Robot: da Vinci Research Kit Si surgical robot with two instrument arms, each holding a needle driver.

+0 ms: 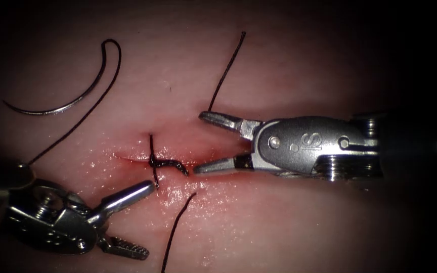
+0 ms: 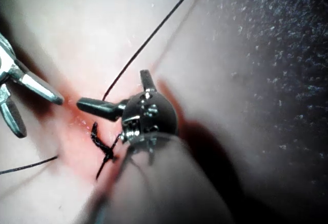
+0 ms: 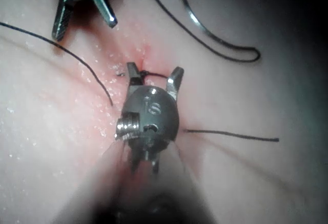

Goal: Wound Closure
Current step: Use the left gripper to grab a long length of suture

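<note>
The curved steel needle [image 1: 61,103] lies free on the pale pink tissue [image 1: 289,60] at upper left, trailing dark thread [image 1: 84,114], while both end effectors, left [image 1: 145,220] and right [image 1: 198,143], gape empty beside the knotted black stitch [image 1: 163,164] crossing the red cut [image 1: 127,157].

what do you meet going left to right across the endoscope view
needle lying on the tissue → left tool, jaws open → knot on the cut → right tool, jaws open
</note>
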